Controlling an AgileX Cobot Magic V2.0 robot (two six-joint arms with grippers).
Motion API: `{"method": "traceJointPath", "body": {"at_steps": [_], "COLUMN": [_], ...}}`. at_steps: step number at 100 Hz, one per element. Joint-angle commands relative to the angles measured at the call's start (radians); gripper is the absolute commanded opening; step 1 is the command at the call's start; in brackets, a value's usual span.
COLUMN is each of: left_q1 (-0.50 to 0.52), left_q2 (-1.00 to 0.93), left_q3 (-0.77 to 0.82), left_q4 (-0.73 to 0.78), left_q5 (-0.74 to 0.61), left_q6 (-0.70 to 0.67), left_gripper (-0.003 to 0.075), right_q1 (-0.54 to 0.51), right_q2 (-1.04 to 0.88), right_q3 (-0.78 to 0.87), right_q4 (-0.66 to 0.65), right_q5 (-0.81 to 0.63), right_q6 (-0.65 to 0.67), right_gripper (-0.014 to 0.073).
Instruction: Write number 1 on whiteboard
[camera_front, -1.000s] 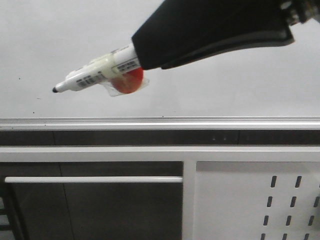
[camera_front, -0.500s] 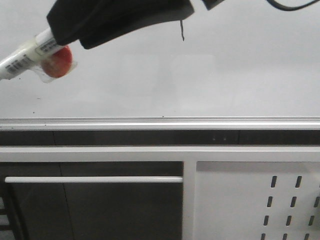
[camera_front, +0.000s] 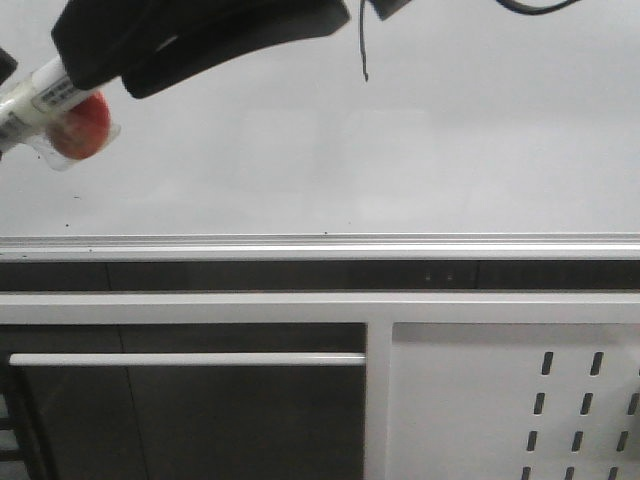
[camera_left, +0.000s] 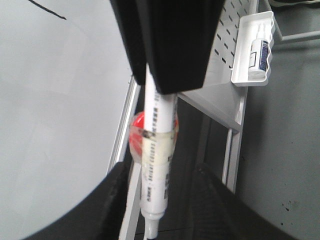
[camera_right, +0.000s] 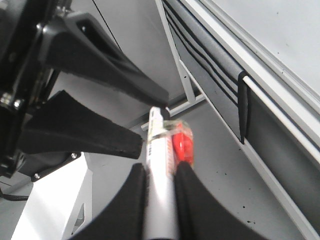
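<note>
The number 1 (camera_front: 364, 58) is a short black stroke high on the whiteboard (camera_front: 450, 150); it also shows as a stroke (camera_left: 47, 10) in the left wrist view. My right gripper (camera_front: 85, 62) is shut on a white marker (camera_front: 40, 97) that has a red piece (camera_front: 80, 128) taped to it, up at the front view's left edge. The marker's tip runs out of that view. In the left wrist view the marker (camera_left: 157, 165) hangs between the fingers of my open left gripper (camera_left: 160, 172) without touching them. The right wrist view shows my right gripper (camera_right: 161, 167) clamping the marker (camera_right: 161, 200).
A silver rail (camera_front: 320, 243) runs along the whiteboard's lower edge. Below it stand a white metal panel with slanted slots (camera_front: 510, 400) and a white bar (camera_front: 180, 358). A white tray (camera_left: 240, 75) holding a bottle (camera_left: 257, 52) hangs on the slotted panel.
My right gripper has carried the marker left and up, so its tip now lies beyond the front view's left edge. The black stroke, covered at first, now shows.
</note>
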Motion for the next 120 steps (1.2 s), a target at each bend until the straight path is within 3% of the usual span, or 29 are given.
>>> {"method": "traceJointPath", "body": {"at_steps": [1,32,82,120], "left_q1": [-0.006,-0.006,-0.006,-0.006], "left_q2": [0.013,0.025,0.054,0.146], "left_q3": [-0.034,-0.034,-0.034,-0.034], "left_q4": [0.006,0.006,-0.044,-0.103], "left_q5": [-0.066,-0.066,-0.098,-0.179], "left_q6": [-0.006,-0.007,-0.015,-0.015], "left_gripper": [0.0216,-0.0018,-0.0018,-0.0018], "right_q1": [-0.008,-0.006,-0.006,-0.06], "right_q2": [-0.022,-0.022,-0.024,-0.033], "right_q3": [-0.041,-0.041,-0.041,-0.041], "right_q4": [0.031,0.038,0.038,-0.087], "right_q5": [-0.017,-0.009,0.015,0.077], "right_q6": [-0.001,-0.001,0.005,0.103], "right_gripper": [-0.0071,-0.0071,-0.0071,-0.0071]}}
